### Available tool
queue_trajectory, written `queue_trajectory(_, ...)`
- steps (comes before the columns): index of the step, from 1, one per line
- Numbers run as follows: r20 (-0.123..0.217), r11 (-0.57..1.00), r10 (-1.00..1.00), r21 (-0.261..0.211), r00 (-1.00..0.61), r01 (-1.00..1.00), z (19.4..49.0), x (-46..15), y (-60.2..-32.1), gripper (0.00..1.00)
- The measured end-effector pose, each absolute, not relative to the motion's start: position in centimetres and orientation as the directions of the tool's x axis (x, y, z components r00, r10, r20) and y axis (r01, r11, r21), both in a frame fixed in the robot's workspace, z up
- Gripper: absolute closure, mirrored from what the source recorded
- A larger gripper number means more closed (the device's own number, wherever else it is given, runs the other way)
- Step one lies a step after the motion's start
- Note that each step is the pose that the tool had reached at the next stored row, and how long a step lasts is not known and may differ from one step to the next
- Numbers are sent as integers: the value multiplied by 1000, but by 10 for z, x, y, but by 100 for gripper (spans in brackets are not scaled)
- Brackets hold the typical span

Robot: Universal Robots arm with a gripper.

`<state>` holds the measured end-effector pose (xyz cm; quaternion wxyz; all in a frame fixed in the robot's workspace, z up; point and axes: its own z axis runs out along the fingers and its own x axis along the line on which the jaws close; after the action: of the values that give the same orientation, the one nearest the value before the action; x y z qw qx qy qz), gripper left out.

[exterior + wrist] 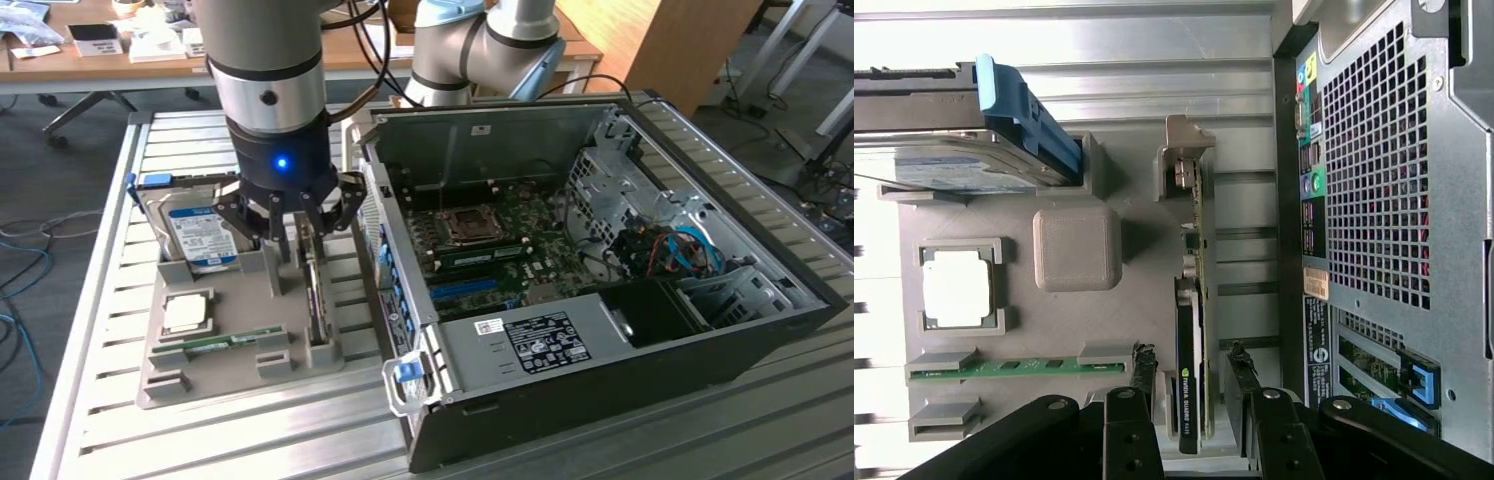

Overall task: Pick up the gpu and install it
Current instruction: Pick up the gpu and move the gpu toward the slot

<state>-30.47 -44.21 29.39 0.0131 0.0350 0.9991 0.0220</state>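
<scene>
The gpu (314,292) is a thin dark card standing on edge in a slot of the grey holder tray (240,322), just beside the open computer case (601,260). In the wrist view the gpu (1192,345) shows edge-on, its silver bracket (1188,160) at the far end. My gripper (310,226) hangs directly above it, open. The gripper (1192,368) straddles the card's near end, with a small gap between each finger and the card. Nothing is held.
The same tray (1124,320) carries a silver hard drive (200,235) with a blue-white label, a processor chip (184,312) and a green memory stick (220,343). The case's motherboard (494,250) lies exposed. Everything rests on a slatted metal table (200,440).
</scene>
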Motion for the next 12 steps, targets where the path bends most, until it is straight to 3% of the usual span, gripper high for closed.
queue_trajectory(12,-25,997,71,45,-997,69,293,-305,-442,58)
